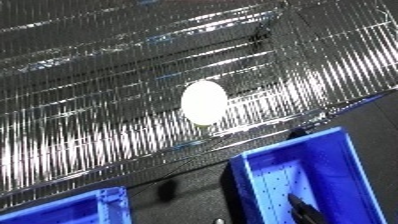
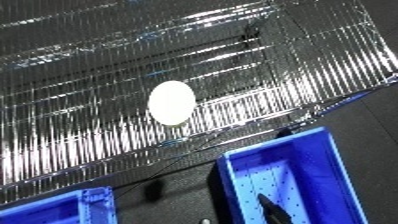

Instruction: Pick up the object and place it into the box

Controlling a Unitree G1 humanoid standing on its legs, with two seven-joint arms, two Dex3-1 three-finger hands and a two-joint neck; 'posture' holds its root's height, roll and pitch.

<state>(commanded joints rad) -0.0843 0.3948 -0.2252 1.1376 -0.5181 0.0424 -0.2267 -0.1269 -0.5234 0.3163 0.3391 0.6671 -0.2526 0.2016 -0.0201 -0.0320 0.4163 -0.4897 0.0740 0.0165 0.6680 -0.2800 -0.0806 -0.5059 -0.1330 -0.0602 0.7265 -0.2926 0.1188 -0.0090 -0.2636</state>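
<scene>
Your white oval object [image 1: 203, 102] lies on the shiny ribbed counter [image 1: 80, 100], long axis upright, up-left of your right hand [image 1: 300, 204] over the blue bin [image 1: 342, 150]; finger spread unclear.

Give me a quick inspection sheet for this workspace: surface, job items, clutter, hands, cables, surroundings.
Surface: shiny wire mesh rack, strong glare, tilted in view.
Job's things: white oval object lying on the mesh; blue bin below the mesh edge at lower right, apart from the object.
Clutter: second blue bin at lower left, only a corner showing.
Hands: a dark finger tip over the right bin, probably the right hand; pose unclear. Left hand not seen.
Cables: nothing seen.
Surroundings: dark floor between the bins.
</scene>
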